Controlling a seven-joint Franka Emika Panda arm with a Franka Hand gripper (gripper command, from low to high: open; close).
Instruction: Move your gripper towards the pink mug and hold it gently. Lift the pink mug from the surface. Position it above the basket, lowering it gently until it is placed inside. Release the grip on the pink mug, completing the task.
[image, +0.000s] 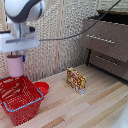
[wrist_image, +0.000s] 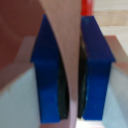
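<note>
One of the gripper's (image: 16, 55) fingers is hidden in the exterior view behind the pink mug (image: 15, 66), whose upper rim sits under the hand. The basket (image: 19, 99) is cut off at the exterior view's left, and covers part of the red bowl (image: 43, 87). The wrist view is blurred; the mug's wall (wrist_image: 67, 40) fills it, perhaps pinched between the blue fingers (wrist_image: 47, 70).

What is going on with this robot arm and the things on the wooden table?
The white boxy gripper on the white-and-grey arm holds the small pale-pink mug in the air, above the bright red wire-mesh basket. In the wrist view its blue fingers pinch the mug's wall. The mug is not yet inside. A small red bowl sits beside the basket, and a yellow-and-red snack box stands further towards the exterior view's right.
</note>
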